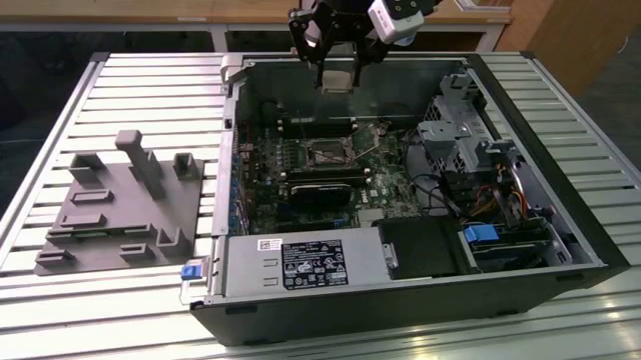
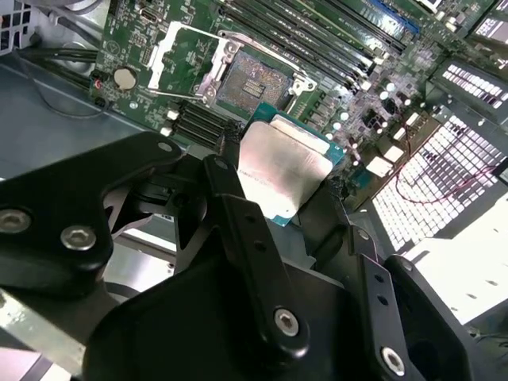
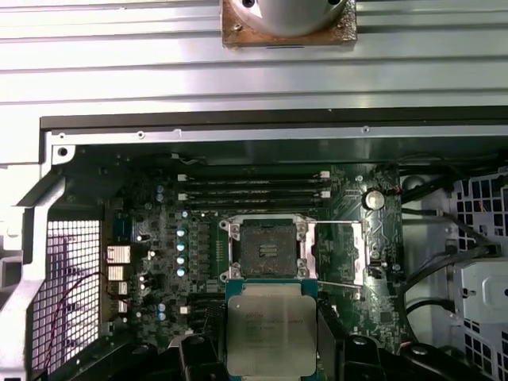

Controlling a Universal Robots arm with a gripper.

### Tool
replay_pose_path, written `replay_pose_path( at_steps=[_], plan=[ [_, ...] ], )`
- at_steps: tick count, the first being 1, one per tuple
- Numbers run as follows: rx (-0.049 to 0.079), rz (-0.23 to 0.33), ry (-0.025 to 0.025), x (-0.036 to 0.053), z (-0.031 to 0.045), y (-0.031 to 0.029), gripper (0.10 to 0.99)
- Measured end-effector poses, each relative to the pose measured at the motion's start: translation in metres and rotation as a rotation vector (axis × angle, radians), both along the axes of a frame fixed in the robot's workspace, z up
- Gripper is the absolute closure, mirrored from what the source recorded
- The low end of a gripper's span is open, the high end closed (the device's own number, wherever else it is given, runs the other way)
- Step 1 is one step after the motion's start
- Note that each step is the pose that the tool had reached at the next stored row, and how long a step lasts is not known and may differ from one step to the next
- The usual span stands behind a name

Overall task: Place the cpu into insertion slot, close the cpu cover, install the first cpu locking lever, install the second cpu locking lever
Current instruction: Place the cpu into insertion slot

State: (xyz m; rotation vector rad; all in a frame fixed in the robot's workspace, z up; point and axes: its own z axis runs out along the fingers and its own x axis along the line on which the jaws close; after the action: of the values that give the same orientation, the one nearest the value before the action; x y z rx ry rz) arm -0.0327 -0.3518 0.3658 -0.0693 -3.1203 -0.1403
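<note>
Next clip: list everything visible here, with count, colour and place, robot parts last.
cpu: one, silver-grey, held aloft, not yet seated.
insertion slot: one, dark, bare, on the green board.
cpu cover: one, silver, flipped open beside the slot.
table: one, silver slatted, underneath everything.
computer case: one, black, open, on the table.
fixture plate: one, grey, exterior view's left of the case.
gripper: one, black, shut on the cpu.
</note>
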Motion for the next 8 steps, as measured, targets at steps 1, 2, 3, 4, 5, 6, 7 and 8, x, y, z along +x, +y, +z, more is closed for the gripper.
replay_pose_path(
  at_steps=[1,2,3,4,5,6,7,8],
  plan=[
    [0.0,-0.004,0.0,0.0,0.0,0.0,0.545],
    [0.0,-0.008,0.0,0.0,0.0,0.0,0.545],
    [0.0,-0.012,0.0,0.0,0.0,0.0,0.545],
    [0.0,-0.017,0.0,0.0,-0.0001,0.0,0.545],
    [0.0,-0.02,0.0,0.0,-0.0001,0.0,0.545],
    [0.0,-0.024,0.0,0.0,-0.0001,0.0,0.545],
    [0.0,-0.027,0.0,0.0,-0.0001,0.0,0.545],
    [0.0,-0.03,0.0,0.0,-0.0001,0.0,0.545]
  ],
)
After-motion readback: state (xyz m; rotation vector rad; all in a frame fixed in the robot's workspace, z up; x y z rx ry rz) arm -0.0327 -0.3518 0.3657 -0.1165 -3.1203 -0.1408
